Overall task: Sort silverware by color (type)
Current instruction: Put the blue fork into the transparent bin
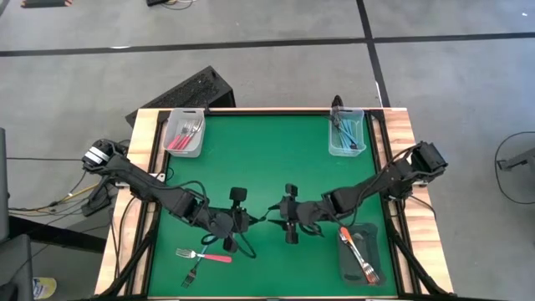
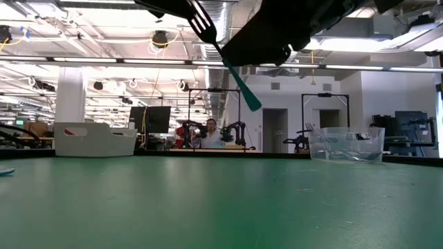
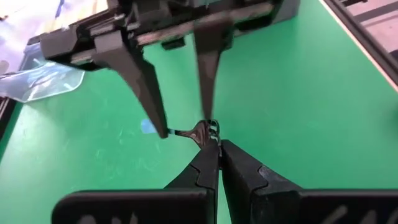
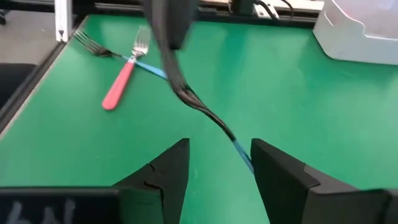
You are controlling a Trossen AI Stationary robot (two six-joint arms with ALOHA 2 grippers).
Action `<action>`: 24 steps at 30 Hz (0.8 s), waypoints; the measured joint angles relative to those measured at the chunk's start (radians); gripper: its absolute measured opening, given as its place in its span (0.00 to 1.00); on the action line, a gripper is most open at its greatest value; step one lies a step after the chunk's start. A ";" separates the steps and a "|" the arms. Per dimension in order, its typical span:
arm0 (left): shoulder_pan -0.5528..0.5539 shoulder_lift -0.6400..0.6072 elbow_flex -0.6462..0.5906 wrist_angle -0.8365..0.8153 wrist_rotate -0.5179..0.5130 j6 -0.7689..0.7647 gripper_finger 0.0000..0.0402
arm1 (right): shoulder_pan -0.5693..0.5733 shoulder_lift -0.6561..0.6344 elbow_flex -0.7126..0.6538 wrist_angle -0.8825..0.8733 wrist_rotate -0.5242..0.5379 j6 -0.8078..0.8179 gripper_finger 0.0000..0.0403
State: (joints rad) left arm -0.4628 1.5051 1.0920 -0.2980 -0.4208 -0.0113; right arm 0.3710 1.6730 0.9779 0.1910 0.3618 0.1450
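Note:
A blue-handled fork (image 4: 214,121) hangs in the air over the middle of the green table (image 1: 267,159), between my two grippers. My left gripper (image 3: 216,144) is shut on its metal end. My right gripper (image 4: 219,144) faces it from the table's right, open, with its fingers on either side of the blue handle (image 4: 241,151). In the low view the fork (image 2: 225,62) slants, tines up, handle end down. A pink-handled fork (image 1: 216,257) lies on the table near the front, crossing another, blue-handled fork (image 4: 149,67). My left gripper pinches the fork's metal end (image 3: 205,132), at the tines and neck, between its two fingertips. The fork is lifted clear of the table and slants, its handle reaching toward my right gripper. My right gripper: I cannot tell whether a finger (image 4: 273,171) touches the handle.
A clear bin (image 1: 184,134) with pink forks stands at the far left, a clear bin (image 1: 346,132) with blue forks at the far right. A dark bin (image 1: 361,255) with orange forks sits near the right front. Wooden rails (image 1: 142,192) frame the table.

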 joint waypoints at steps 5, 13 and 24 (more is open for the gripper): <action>0.013 0.000 0.000 0.031 0.054 0.016 0.00 | -0.010 0.000 0.000 0.003 0.000 -0.012 0.39; 0.036 -0.001 0.000 0.045 0.057 -0.021 0.00 | -0.032 0.002 0.016 -0.049 -0.012 -0.041 0.07; 0.056 -0.021 -0.001 -0.169 -0.307 -0.236 0.24 | -0.197 -0.077 0.101 -0.418 0.140 0.184 0.05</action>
State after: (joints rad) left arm -0.4069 1.4841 1.0908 -0.4673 -0.7274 -0.2476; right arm 0.1741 1.5958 1.0784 -0.2267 0.5013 0.3291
